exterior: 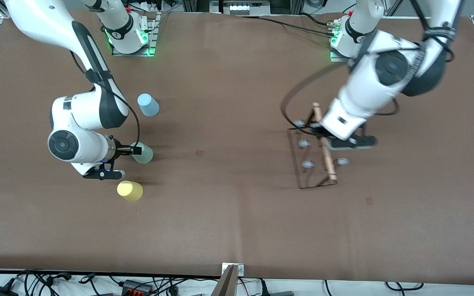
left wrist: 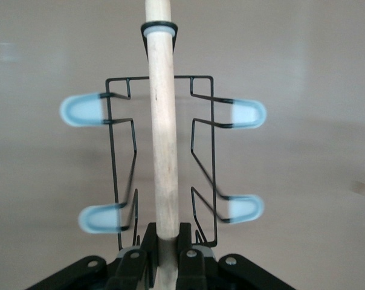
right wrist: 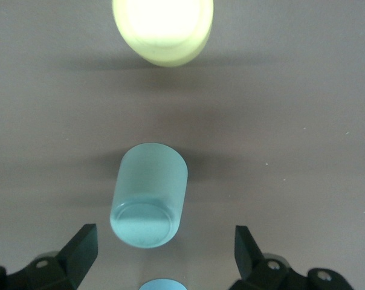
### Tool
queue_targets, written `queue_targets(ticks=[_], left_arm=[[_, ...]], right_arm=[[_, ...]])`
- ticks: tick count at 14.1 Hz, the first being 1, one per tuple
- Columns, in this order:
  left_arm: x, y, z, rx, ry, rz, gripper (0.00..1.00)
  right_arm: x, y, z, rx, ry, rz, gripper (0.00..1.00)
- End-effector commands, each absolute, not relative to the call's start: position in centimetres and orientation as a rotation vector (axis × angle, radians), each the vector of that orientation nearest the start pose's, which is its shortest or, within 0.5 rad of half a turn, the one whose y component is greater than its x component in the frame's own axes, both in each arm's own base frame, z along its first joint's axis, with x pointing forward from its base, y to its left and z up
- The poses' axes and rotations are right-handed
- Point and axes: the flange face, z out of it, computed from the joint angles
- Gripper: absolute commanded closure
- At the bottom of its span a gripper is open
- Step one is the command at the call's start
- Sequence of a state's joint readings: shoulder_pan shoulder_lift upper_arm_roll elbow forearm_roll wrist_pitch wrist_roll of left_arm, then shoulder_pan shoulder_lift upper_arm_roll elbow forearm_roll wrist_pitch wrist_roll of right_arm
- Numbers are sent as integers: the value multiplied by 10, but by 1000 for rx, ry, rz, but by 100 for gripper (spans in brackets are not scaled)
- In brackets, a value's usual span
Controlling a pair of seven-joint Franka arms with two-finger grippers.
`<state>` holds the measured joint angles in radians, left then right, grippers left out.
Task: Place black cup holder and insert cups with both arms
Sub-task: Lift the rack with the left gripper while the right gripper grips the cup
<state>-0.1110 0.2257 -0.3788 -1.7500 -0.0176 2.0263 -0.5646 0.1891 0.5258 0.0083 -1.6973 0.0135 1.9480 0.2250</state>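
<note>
Wooden handle point(left wrist: 163, 139) of the black cup holder point(exterior: 317, 150) sits clamped in my left gripper point(left wrist: 165, 257); right gripper point(right wrist: 164, 254) hovers spread by the pale green cup point(right wrist: 148, 194); no cups inserted.

Three cups point(exterior: 148, 105), one holder point(exterior: 323, 144)

White arms point(exterior: 368, 98), black joints, black cables; green lights at bases; black claws.
</note>
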Motion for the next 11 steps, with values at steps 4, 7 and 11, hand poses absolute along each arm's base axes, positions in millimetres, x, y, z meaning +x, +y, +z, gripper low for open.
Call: queue_targets(ticks=[4,7,11], left_arm=[[570,-402,442,-3356,-74,46,100],[574,-466,422,-3410,-81,52,100],[556,-529,365,-3434,-106,-101,100]], right_arm=[[628,133,248,-3086,148,482,0],[626,134,240,-3064,168,507,0],[622,132,222,-3061,176,552,0]])
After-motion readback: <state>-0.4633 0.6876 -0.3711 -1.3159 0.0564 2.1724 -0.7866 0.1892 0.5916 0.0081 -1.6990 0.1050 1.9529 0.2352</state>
